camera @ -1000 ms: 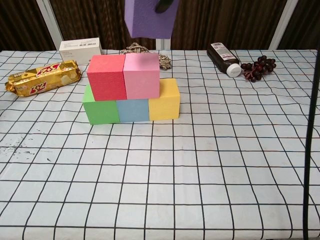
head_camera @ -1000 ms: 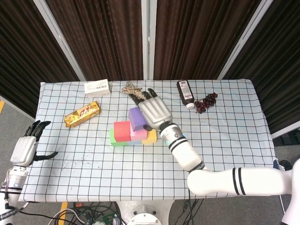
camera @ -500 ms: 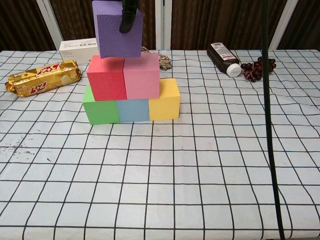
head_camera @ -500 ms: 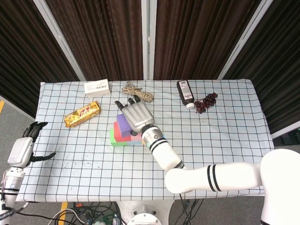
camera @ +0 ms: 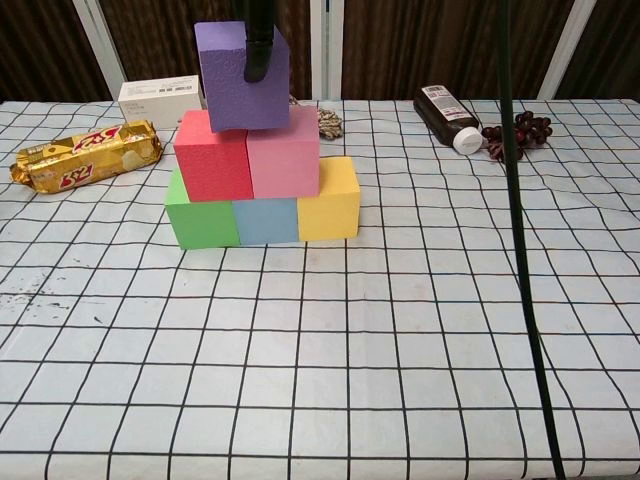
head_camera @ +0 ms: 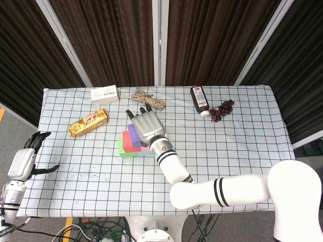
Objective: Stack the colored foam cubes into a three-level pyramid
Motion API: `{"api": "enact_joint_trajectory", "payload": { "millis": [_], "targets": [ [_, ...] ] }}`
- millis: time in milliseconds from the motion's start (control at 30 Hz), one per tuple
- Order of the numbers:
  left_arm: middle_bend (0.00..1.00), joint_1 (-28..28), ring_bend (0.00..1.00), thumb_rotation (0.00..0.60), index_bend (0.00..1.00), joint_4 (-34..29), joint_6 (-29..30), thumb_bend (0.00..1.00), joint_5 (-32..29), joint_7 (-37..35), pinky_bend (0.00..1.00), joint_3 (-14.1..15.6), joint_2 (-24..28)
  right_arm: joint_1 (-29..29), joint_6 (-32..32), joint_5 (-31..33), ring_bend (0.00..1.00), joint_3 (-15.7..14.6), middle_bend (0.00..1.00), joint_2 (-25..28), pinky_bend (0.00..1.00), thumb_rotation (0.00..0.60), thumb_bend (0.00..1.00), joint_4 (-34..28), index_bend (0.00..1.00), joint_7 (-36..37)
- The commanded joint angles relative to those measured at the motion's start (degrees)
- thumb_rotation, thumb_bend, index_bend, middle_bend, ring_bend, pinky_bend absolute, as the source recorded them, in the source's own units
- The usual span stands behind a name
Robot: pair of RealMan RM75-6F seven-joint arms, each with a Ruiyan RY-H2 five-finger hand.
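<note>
My right hand (head_camera: 146,126) grips a purple cube (camera: 235,85) from above; one dark finger (camera: 260,50) lies down its front face. The cube is slightly tilted and sits over the seam between the red cube (camera: 212,158) and the pink cube (camera: 283,155). Those two rest on a bottom row of green (camera: 203,222), blue (camera: 265,220) and yellow (camera: 328,205) cubes. In the head view the hand hides most of the stack; the purple cube (head_camera: 133,132), red cube (head_camera: 129,142) and green cube (head_camera: 123,151) edges show, with slivers of the pink and blue cubes. My left hand (head_camera: 25,161) hangs open off the table's left edge.
A gold snack pack (camera: 85,155) and a white box (camera: 160,100) lie at the back left. A coiled rope (camera: 325,122) sits just behind the stack. A dark bottle (camera: 447,115) and grapes (camera: 515,132) are at the back right. A thin dark line (camera: 515,200) crosses the chest view.
My right hand carried the purple cube leftward and down, from high above the pink cube to the top of the red and pink pair. The left hand barely moved.
</note>
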Motion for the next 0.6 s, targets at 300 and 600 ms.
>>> {"api": "enact_joint_trajectory", "payload": {
  "millis": [300, 600],
  "targets": [
    [0.09, -0.03, 0.00, 0.600, 0.10, 1.34, -0.54, 0.00, 0.13, -1.36, 0.10, 0.22, -0.31, 2.75, 5.12, 4.34, 0.13, 2.57, 0.46, -2.29, 0.00, 0.600, 0.10, 1.47, 0.00, -1.70],
    [0.09, 0.16, 0.00, 0.600, 0.10, 2.12, -0.68, 0.00, 0.22, -2.42, 0.10, 0.44, -0.39, 4.29, 6.87, 9.43, 0.13, 4.52, 0.46, -3.58, 0.00, 0.600, 0.10, 2.65, 0.00, -5.30]
  ]
}}
